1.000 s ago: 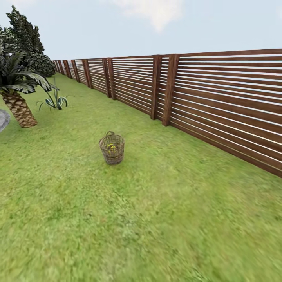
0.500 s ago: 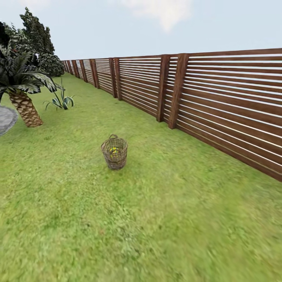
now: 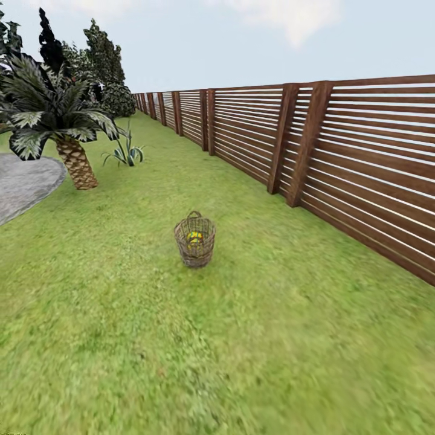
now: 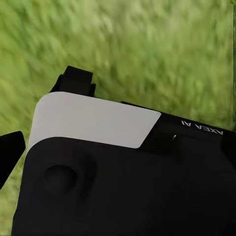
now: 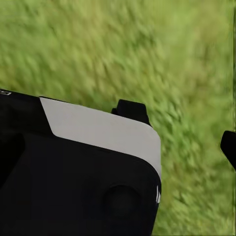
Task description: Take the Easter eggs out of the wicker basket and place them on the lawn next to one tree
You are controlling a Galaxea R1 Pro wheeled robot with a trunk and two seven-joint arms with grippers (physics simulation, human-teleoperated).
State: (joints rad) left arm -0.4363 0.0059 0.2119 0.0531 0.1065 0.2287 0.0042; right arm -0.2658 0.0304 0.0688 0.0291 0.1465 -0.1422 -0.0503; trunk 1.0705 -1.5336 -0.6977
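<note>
Basket [image 3: 194, 240] stands upright on the lawn [image 3: 121, 338] just below frame centre, well apart from the fence [image 3: 338, 163] that runs from right edge back to upper centre. Inside it a yellow egg [image 3: 194, 237] shows w/ red and green markings; can't tell how many eggs. Palm [image 3: 63, 130] at upper left, beside grey patio [image 3: 24, 181] at left edge; small spiky plant [image 3: 125, 152] just right of palm. Dark trees [image 3: 103, 60] far back. Wrist views: black-and-white arm housing over blurred grass, dark finger tips at left [image 4: 11, 152] and right [image 5: 228, 145] edges; fingers' state – can't tell for either.
</note>
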